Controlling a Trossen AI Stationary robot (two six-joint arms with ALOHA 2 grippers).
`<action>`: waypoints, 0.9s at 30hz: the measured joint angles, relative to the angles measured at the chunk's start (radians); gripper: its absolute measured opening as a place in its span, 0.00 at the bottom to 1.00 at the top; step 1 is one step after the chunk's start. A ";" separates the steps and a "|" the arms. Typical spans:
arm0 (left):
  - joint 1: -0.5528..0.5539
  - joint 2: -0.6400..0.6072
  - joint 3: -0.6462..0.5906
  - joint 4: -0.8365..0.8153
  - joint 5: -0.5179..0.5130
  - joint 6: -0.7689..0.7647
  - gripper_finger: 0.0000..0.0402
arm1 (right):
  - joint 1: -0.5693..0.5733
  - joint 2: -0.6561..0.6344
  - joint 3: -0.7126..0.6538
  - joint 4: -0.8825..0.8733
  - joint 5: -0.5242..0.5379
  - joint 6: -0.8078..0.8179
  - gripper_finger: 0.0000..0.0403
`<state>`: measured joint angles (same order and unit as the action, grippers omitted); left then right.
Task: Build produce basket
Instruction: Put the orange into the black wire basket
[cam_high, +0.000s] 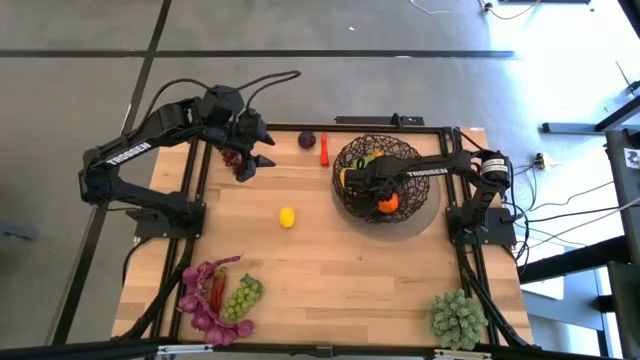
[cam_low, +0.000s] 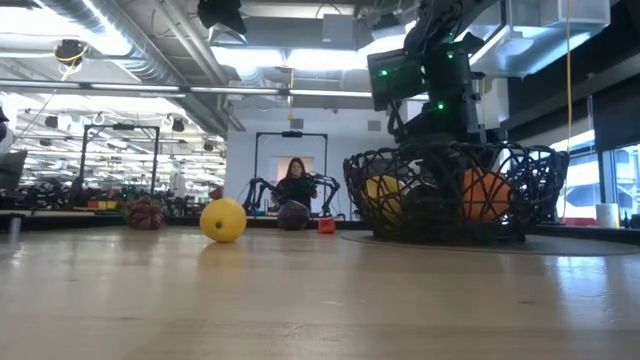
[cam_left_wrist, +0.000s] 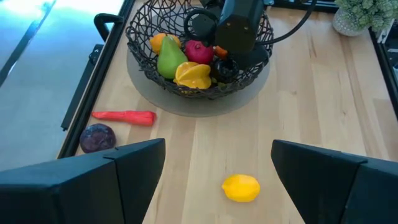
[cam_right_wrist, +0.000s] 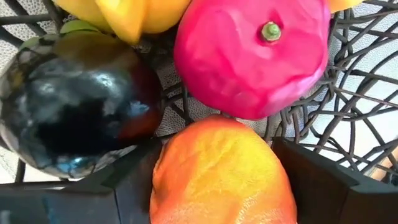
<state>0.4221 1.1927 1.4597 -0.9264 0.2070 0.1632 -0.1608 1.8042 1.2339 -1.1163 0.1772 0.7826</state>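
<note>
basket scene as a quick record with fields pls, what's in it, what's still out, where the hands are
basket: right half of table, on a round grey mat
in basket: orange fruit, pink-red fruit, green pear, yellow fruits, dark glossy fruit
still out: lemon mid-table; red chilli and purple ball at far edge; grapes, purple onions and red chillies at near left corner
right hand: inside basket, open, fingers either side of the orange fruit
left hand: open, above far left of table, empty

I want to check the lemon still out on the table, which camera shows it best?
The low view: the lemon sits large and unobstructed on the table. The high view shows it small; the left wrist view shows it between that gripper's fingers; the right wrist view misses it.
</note>
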 joint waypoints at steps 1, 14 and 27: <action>0.000 0.000 0.000 0.000 0.000 -0.002 0.70 | 0.000 0.000 0.000 0.000 -0.009 0.001 0.72; 0.000 0.000 0.000 -0.008 0.000 -0.005 0.70 | -0.008 0.000 0.110 -0.023 -0.075 -0.093 0.72; 0.000 0.000 0.000 -0.007 0.000 -0.005 0.70 | -0.013 0.000 0.113 0.031 -0.084 -0.128 0.72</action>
<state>0.4223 1.1927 1.4597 -0.9337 0.2070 0.1585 -0.1741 1.8042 1.3472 -1.0851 0.0933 0.6542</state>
